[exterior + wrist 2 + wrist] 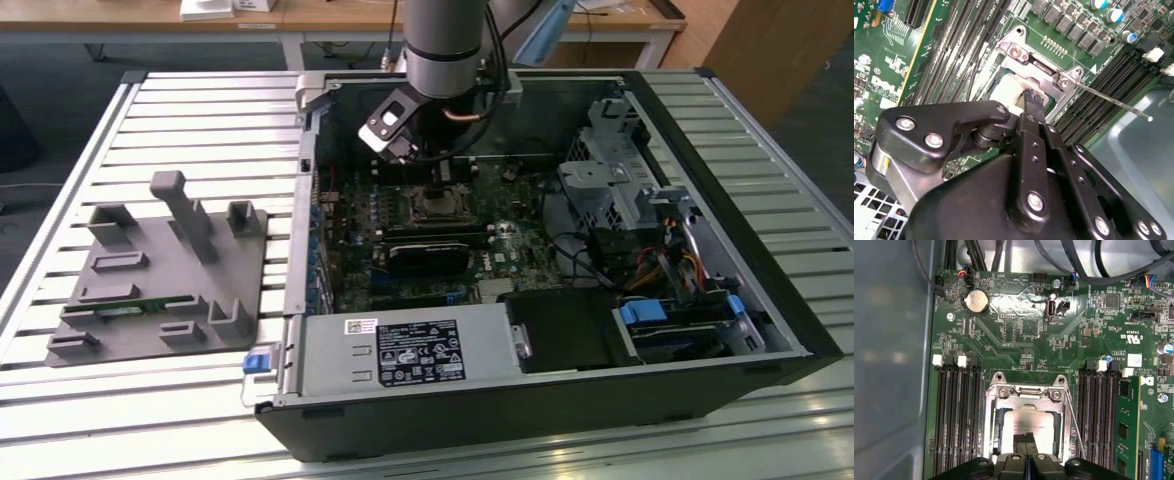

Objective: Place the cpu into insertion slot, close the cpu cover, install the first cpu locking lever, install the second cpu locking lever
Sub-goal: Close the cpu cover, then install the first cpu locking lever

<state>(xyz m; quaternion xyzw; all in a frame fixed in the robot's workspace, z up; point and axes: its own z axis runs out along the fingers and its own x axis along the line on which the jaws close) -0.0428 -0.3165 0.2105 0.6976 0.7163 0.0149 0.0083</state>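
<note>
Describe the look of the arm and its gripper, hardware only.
The arm is a smooth silver-grey cylinder with a darker band near its end and black cables running down beside it. A small black-and-silver box is mounted at the wrist. The gripper is matte black, built of rounded linkage bars joined by silver screw heads, tapering to narrow black fingertips.

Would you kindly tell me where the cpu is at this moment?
In the first wrist view the cpu lies flat inside the window of the silver cpu cover, mid-motherboard, with the gripper directly over one edge of it.
</note>
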